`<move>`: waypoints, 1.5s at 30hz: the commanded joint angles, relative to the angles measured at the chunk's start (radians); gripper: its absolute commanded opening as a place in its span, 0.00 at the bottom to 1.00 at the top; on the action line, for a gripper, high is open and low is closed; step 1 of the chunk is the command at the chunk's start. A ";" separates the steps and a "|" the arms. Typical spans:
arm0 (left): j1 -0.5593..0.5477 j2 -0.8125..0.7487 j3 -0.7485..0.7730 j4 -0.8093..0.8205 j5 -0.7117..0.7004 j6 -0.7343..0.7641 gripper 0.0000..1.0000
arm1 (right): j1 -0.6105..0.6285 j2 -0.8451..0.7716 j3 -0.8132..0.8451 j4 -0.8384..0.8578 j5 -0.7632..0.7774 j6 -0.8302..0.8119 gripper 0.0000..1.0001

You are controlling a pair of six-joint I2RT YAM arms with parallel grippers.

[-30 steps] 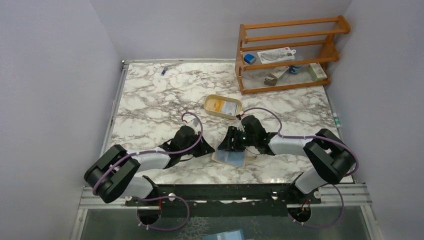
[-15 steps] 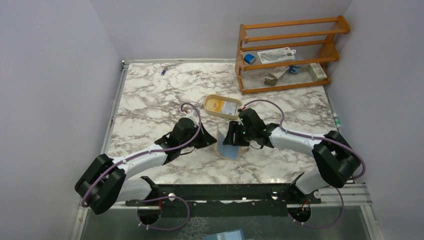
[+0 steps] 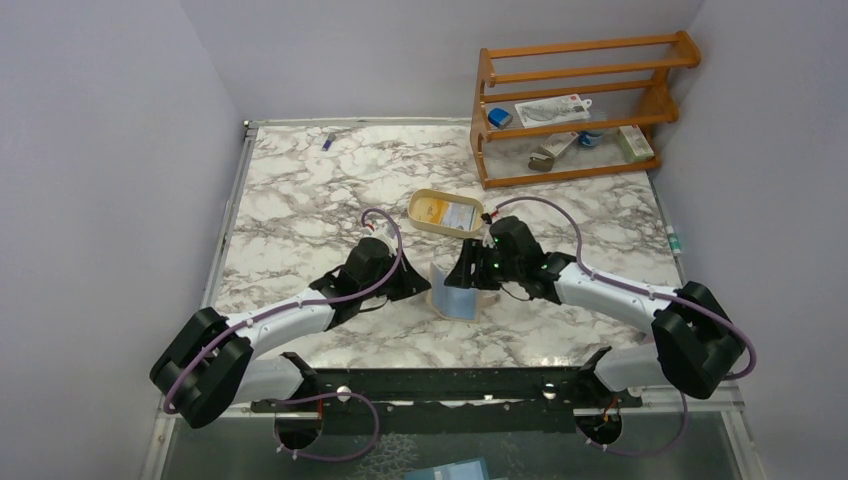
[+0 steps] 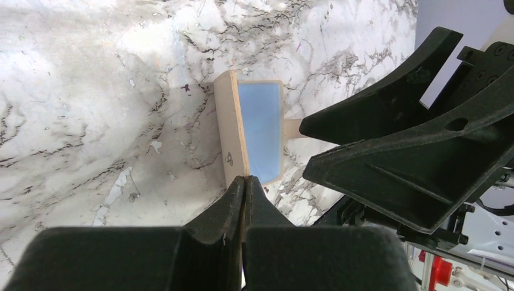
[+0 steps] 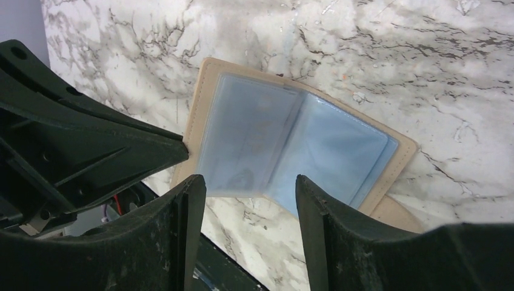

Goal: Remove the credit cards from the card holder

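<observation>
The beige card holder stands half open on the marble table between my two grippers. My left gripper is shut on the edge of its left flap; the left wrist view shows the fingertips pinching the tan flap beside the pale blue inside. My right gripper is open just above the pale blue sleeves. I cannot tell whether a card is in the sleeves. A yellow-orange card and a bluish-white card lie in the oval tan tray.
A wooden rack with several small items stands at the back right. A small purple object lies at the back left. A small green item sits at the table's right edge.
The card holder stayed in about the same place, now with its left flap raised. Both arms rose a little.
</observation>
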 commanded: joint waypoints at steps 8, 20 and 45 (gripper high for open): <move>-0.006 -0.007 0.012 -0.025 -0.033 0.026 0.00 | 0.043 0.069 0.063 0.038 -0.038 -0.034 0.63; -0.006 -0.009 0.013 -0.030 -0.033 0.026 0.00 | 0.071 0.175 0.088 0.100 -0.035 -0.016 0.63; -0.005 0.008 -0.005 -0.013 -0.025 0.023 0.00 | 0.138 0.280 0.138 -0.049 0.118 -0.073 0.62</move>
